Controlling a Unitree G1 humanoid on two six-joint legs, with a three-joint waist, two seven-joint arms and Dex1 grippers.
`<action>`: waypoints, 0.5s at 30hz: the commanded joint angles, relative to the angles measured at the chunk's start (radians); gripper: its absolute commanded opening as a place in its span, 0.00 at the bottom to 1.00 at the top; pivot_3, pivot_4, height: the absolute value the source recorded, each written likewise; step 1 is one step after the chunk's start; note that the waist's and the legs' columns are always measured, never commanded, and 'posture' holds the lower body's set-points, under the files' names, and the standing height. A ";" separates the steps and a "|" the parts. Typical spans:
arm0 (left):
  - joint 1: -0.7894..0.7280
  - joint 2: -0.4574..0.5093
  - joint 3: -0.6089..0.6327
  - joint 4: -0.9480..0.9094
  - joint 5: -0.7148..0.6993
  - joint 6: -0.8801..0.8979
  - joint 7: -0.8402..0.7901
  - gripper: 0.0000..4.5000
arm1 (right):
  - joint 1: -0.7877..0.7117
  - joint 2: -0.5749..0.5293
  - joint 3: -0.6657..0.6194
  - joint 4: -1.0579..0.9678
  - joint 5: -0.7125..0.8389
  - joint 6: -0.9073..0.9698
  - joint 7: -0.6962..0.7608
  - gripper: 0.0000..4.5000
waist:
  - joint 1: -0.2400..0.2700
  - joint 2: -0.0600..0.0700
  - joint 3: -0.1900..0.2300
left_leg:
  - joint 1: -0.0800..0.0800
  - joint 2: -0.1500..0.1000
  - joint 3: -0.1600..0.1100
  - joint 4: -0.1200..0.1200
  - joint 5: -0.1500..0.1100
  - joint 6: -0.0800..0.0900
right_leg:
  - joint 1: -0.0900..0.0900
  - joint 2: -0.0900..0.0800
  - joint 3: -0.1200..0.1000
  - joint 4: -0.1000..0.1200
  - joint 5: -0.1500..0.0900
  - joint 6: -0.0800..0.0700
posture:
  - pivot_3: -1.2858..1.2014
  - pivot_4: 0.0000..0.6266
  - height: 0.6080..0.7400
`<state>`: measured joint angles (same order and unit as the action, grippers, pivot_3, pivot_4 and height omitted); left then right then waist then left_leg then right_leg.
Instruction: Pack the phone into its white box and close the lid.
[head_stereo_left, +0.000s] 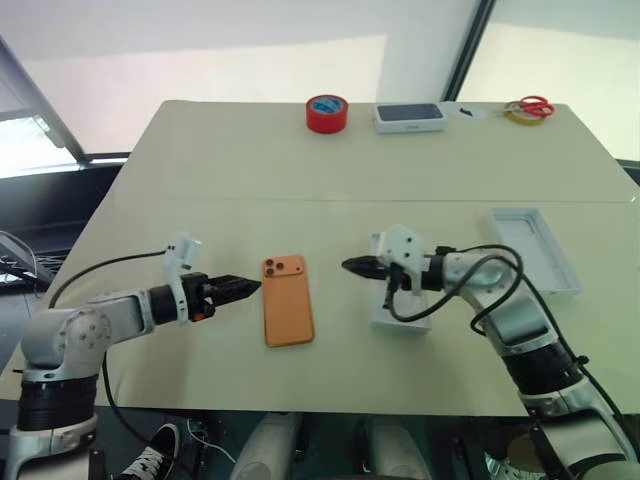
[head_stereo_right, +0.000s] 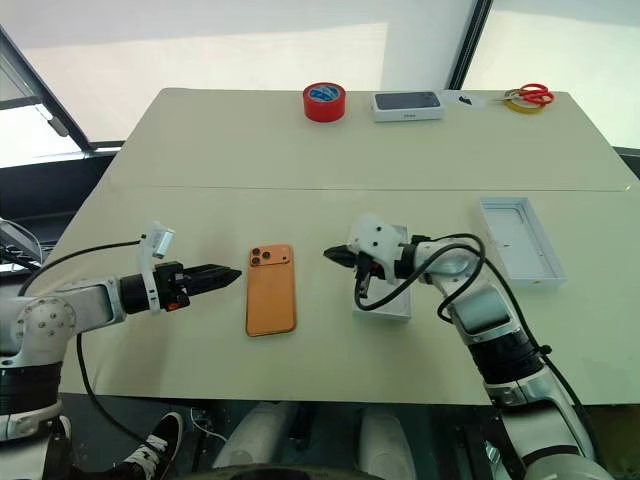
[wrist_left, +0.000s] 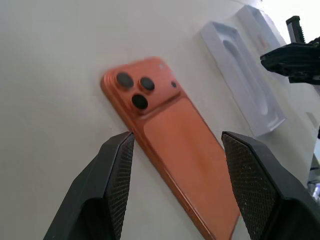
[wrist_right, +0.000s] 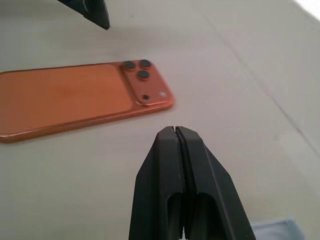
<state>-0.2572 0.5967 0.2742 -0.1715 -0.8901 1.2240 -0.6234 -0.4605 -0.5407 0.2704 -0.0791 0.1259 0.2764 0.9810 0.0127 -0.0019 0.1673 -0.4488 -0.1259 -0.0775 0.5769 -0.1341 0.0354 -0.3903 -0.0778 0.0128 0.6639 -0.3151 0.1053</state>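
Note:
The orange phone (head_stereo_left: 287, 300) lies back up on the table, its three-lens camera block at the far end. My left gripper (head_stereo_left: 245, 287) hovers open just left of the phone's far left corner, and its two fingers frame the phone (wrist_left: 170, 130) in the left wrist view. From the right, my right gripper (head_stereo_left: 355, 266) points at the phone, shut and empty, a short gap away. The white box (head_stereo_left: 402, 305), with an oval-recessed white liner inside, lies under my right forearm. The lid (head_stereo_left: 533, 250), a shallow white tray with a pale inside, rests open side up further right.
Along the table's far edge stand a red tape roll (head_stereo_left: 327, 113), a closed dark-topped white box (head_stereo_left: 409, 117) and red-handled scissors (head_stereo_left: 530, 106) on a yellow tape ring. Black cables loop off both wrists.

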 joint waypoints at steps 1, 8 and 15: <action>-0.011 -0.045 0.072 -0.025 -0.073 0.092 0.093 0.65 | -0.044 0.018 0.071 -0.044 -0.046 0.009 0.011 0.01 | -0.001 0.000 0.000 | 0.000 0.000 0.000 0.000 0.000 0.000 | 0.000 0.000 0.000 0.000 0.000 0.000 | 0.52 0.24 1.00; -0.001 -0.053 0.014 -0.094 -0.059 0.198 0.190 0.65 | -0.094 0.040 0.212 0.013 -0.164 -0.011 0.032 0.01 | -0.002 0.000 0.000 | 0.000 0.000 0.000 -0.001 0.000 0.000 | -0.001 0.000 0.000 0.000 0.002 0.003 | 0.52 0.24 1.00; -0.013 -0.137 -0.004 -0.089 -0.063 0.277 0.273 0.65 | -0.120 0.068 0.246 0.135 -0.223 -0.072 0.035 0.01 | 0.001 -0.001 -0.002 | 0.004 -0.001 0.000 -0.001 0.000 0.000 | 0.003 0.000 0.000 0.000 0.002 0.003 | 0.52 0.24 1.00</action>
<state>-0.2817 0.4737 0.2942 -0.2567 -0.9590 1.4653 -0.3707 -0.5627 -0.4844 0.5074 0.0361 -0.0757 0.2151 1.0201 0.0132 -0.0027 0.1650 -0.4447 -0.1266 -0.0773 0.5760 -0.1340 0.0349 -0.3872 -0.0780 0.0130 0.6640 -0.3135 0.1080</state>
